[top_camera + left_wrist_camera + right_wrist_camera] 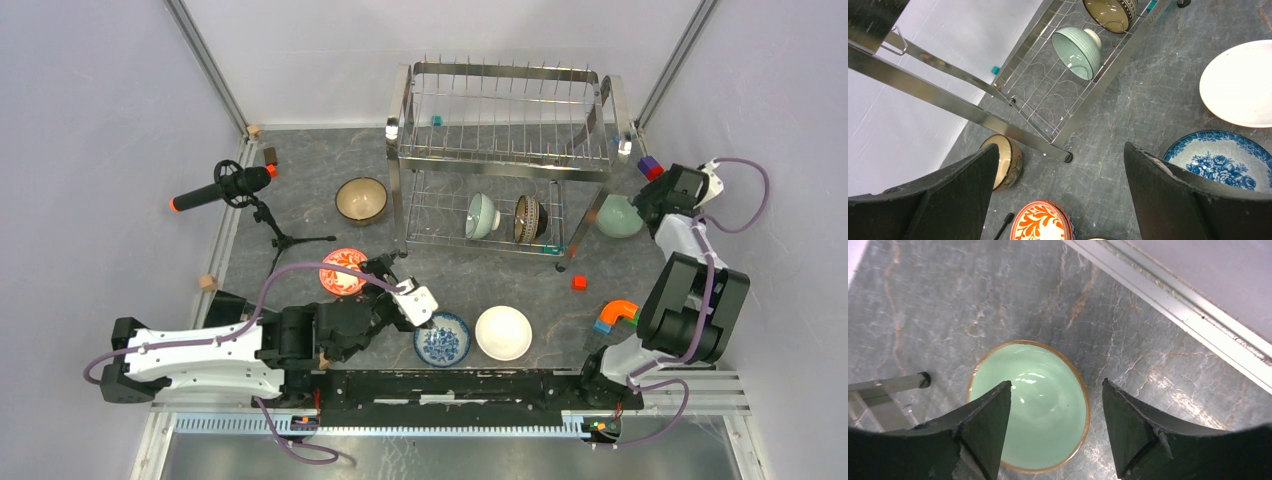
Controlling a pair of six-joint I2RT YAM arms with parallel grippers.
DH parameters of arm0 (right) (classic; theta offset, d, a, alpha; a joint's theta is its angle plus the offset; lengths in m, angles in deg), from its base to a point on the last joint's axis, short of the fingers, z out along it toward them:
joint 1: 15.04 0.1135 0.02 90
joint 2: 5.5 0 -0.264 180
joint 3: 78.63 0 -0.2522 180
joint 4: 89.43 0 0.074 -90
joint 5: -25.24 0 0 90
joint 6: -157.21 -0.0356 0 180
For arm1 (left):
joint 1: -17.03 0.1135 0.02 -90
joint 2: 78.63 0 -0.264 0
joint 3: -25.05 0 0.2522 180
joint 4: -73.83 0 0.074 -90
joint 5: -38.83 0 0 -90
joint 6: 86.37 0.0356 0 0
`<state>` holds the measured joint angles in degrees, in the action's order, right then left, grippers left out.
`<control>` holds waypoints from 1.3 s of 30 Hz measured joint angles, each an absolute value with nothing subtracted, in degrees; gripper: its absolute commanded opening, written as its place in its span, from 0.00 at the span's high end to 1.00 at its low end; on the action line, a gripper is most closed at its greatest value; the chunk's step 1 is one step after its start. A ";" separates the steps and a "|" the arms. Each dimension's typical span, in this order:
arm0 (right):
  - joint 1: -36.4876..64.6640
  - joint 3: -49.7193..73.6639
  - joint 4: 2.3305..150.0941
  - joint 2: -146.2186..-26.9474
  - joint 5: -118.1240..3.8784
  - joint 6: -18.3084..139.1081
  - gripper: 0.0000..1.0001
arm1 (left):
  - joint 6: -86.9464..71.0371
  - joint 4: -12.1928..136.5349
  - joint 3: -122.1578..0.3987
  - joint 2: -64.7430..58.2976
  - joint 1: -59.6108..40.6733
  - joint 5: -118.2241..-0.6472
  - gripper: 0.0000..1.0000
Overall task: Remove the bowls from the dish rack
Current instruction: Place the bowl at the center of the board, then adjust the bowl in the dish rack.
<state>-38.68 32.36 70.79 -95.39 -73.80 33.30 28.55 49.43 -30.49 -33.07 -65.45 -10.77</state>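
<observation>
Left gripper [1059, 149] gapes empty; right gripper [1056, 384] stands parted over green bowl [1043, 415]. Five bowls [503, 333] unloaded; two remain in dish rack [500, 160].

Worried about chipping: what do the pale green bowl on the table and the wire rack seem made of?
Pale green round bowl: probably glazed ceramic; glossy reflections, tan rim. Two-tier wire dish rack: looks like chromed or stainless steel; bright mirror shine.
</observation>
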 measured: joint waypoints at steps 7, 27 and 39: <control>-34.81 30.96 65.28 -85.29 -75.48 32.98 0.31 | 28.55 49.70 -30.49 -34.55 -65.45 -10.71 0.00; -10.81 63.40 57.91 -30.34 -90.28 26.68 0.35 | 27.85 54.75 -27.34 -31.93 -65.45 -9.15 0.00; -2.66 71.66 53.32 -17.49 -77.95 32.69 0.36 | 5.34 63.93 -33.40 -11.54 -62.67 -12.56 0.00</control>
<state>-2.66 71.66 53.32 -17.49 -77.95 32.69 5.34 63.93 -33.40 -11.54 -62.67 -12.56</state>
